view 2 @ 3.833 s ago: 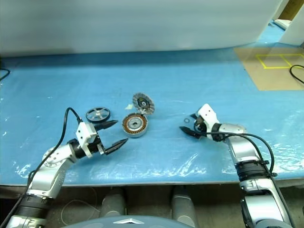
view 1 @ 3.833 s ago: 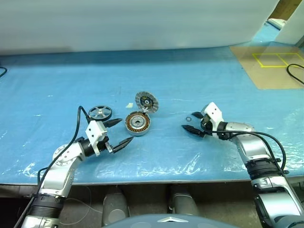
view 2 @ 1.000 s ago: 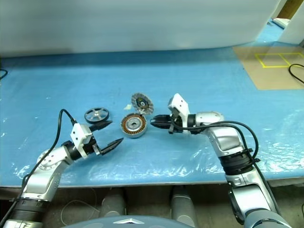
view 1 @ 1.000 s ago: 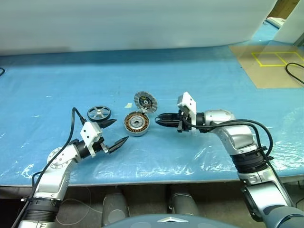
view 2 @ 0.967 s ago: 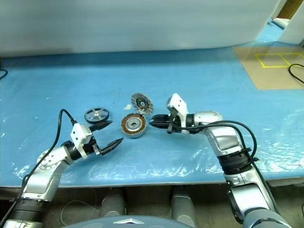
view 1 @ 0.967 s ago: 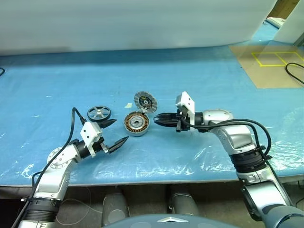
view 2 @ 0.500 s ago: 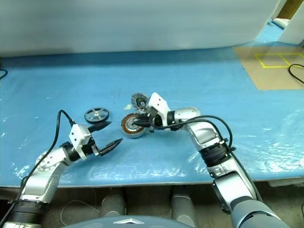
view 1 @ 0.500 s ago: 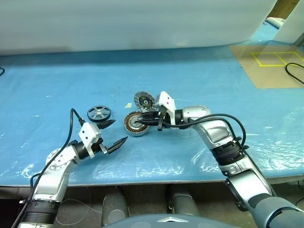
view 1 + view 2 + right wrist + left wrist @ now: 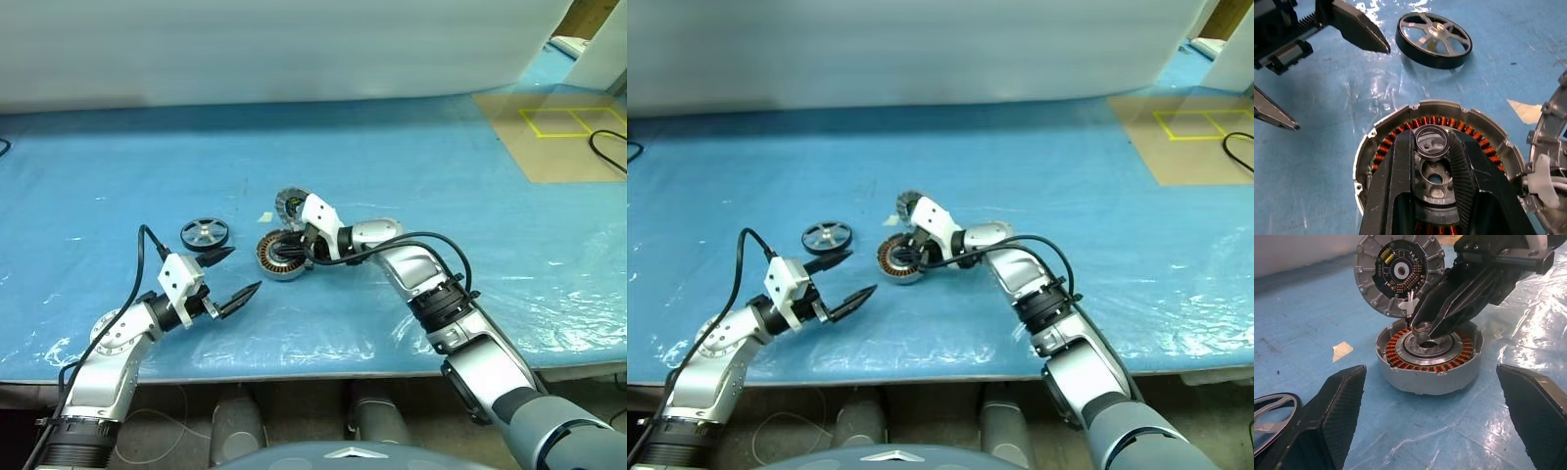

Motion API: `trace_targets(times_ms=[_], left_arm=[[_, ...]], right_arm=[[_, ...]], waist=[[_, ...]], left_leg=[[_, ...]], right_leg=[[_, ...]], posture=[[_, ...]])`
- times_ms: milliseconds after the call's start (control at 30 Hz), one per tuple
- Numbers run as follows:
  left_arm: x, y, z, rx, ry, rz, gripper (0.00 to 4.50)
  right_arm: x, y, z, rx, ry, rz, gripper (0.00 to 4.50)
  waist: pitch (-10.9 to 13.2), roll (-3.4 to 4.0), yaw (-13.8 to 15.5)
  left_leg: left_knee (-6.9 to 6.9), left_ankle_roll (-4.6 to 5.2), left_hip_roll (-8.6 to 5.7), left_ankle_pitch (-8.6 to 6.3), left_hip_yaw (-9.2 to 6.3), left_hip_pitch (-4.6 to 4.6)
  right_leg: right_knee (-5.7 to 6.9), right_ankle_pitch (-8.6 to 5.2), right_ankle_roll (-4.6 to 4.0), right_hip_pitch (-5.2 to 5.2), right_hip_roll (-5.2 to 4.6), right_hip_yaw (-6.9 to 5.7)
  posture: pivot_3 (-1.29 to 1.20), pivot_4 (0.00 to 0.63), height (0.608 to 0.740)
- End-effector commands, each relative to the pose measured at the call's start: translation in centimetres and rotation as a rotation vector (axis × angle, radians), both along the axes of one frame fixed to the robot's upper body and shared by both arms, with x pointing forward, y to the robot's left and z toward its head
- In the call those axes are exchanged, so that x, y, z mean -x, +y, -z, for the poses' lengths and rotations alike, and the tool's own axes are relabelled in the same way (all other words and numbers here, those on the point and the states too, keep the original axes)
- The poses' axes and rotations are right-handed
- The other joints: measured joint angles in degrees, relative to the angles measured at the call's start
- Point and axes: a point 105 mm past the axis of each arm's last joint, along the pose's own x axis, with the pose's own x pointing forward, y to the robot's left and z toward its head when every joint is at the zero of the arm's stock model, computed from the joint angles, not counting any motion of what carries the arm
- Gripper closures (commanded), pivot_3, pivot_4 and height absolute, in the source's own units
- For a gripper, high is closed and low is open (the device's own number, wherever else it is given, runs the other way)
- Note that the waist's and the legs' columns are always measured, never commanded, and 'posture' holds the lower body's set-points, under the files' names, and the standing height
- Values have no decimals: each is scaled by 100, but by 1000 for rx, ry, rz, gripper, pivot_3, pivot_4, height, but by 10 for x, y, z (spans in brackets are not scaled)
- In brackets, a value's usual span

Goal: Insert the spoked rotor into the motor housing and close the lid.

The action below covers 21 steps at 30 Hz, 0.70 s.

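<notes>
The motor housing point(image 9: 267, 260), a grey cup with copper windings, lies mid-table. The lid point(image 9: 1397, 270) stands tilted against its far side, its circuit face showing. My right gripper point(image 9: 292, 249) reaches in from the right and hangs over the housing's centre, shut on a small silver ring point(image 9: 1432, 133). The ring sits just above the central hole. The spoked rotor point(image 9: 206, 233) lies flat to the housing's left. My left gripper point(image 9: 245, 270) hovers open and empty in front of the rotor, pointing at the housing.
A scrap of paper point(image 9: 265, 217) lies behind the housing. A brown board with yellow tape point(image 9: 558, 132) and a black cable point(image 9: 609, 149) sit far right. Blue plastic sheeting covers the table, and a white wall runs along the back.
My right arm has swung left with the ring, from beside the housing to over its centre, and risen slightly. The left gripper has held still.
</notes>
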Motion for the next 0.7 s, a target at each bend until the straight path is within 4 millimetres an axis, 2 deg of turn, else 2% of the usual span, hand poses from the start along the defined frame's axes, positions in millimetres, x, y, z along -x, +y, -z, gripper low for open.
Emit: trace_targets(times_ms=[33,700], left_arm=[[2,0,-12,3,-44,3,0],[2,-1,-9,-1,-36,6,0]], right_arm=[[-4,2,-11,5,-60,-13,3890],[-6,1,-2,15,-37,5,3890]], waist=[[0,0,-1],[0,0,1]], left_leg=[[0,0,0,0,0,0],[6,0,1,0,0,6]], right_leg=[[0,0,0,0,0,0],[15,0,0,0,0,1]], posture=[[0,150,740],[0,150,740]])
